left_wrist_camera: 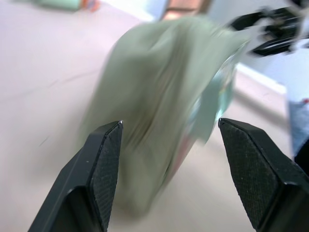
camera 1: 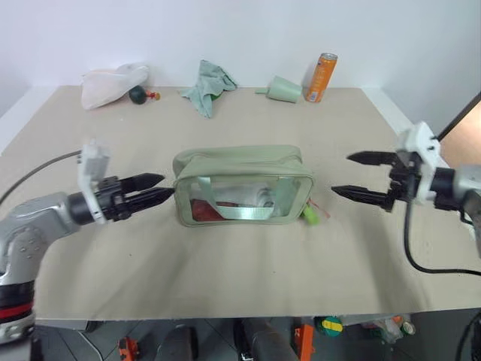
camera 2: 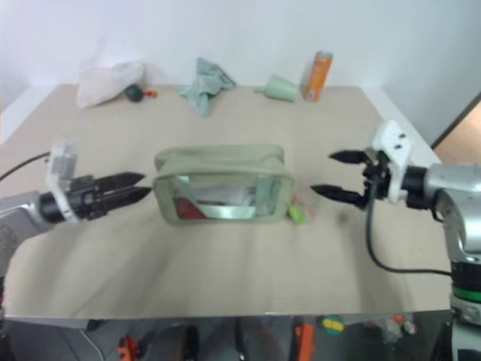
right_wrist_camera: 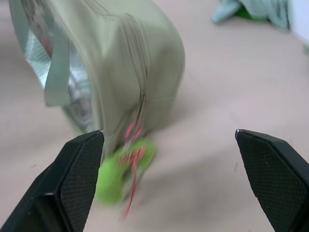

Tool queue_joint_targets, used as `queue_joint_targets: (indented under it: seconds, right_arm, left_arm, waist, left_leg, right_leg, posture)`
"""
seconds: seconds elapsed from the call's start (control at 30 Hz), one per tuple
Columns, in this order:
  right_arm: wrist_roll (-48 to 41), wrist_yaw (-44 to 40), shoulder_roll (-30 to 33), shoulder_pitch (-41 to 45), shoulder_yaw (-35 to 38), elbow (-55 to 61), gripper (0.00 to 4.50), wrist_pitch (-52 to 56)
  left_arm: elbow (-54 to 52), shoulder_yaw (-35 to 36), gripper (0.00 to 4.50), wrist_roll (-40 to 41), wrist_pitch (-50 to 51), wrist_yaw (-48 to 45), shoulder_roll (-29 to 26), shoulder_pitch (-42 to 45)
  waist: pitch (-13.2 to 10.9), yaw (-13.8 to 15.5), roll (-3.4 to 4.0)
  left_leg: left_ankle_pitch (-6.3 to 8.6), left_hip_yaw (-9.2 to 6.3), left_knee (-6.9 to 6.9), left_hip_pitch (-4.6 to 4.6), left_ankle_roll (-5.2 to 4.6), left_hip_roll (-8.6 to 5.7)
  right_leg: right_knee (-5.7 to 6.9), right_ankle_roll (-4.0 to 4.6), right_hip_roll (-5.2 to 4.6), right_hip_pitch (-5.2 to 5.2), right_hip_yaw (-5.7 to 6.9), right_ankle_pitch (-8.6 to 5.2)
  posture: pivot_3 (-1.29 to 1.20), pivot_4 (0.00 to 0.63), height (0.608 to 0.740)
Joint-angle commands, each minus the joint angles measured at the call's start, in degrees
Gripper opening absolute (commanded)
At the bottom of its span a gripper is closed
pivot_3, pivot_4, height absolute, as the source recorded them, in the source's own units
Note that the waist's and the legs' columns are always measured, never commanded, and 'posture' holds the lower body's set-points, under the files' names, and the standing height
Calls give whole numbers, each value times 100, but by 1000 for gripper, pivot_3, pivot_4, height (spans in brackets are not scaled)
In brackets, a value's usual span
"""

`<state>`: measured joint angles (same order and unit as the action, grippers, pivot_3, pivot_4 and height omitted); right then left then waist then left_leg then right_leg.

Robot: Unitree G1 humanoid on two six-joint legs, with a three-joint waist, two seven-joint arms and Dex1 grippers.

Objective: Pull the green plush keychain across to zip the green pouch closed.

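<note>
Pouch: the green pouch (camera 1: 243,185) sat mid-table, zip apparently closed.
Keychain: the green plush keychain (camera 1: 309,214) hung at its 4 o'clock corner.
Claws: left gripper (camera 1: 155,189) and right gripper (camera 1: 353,175) spread, empty.
Advice: withdraw without snagging the cord.

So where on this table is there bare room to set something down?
The wide near strip in front of the green pouch is bare, as is the band between the pouch and the back row. Crowded: the far edge, with white bag, teal cloth, cone cup, orange can.
</note>
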<state>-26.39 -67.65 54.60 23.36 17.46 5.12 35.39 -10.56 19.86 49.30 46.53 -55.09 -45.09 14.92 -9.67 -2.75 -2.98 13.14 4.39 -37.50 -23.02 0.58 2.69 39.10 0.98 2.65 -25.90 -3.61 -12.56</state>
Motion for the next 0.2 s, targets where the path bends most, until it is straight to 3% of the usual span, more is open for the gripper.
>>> queue_joint_targets:
  seconds: [0.03, 0.2]
  right_arm:
    - [-609, 147, -41, -398, 759, 379, 4500, 362]
    - [-968, 644, -411, -1079, 1002, 742, 4500, 617]
  left_arm:
    - [382, 449, 3347, -241, -258, 38, -198, -302]
    - [908, 679, 3347, -204, -314, 204, -3, -389]
  waist:
    - [0, 7, 0]
    - [0, 9, -1]
  left_leg:
    - [-2, -2, -2, 1, -1, 0]
    - [-4, -7, -4, 36, -3, 2]
  right_leg:
    - [1, -1, 0, 1, 3, 2]
    - [0, -1, 0, 40, 11, 2]
  posture:
    - [0, 150, 740]
    - [0, 150, 740]
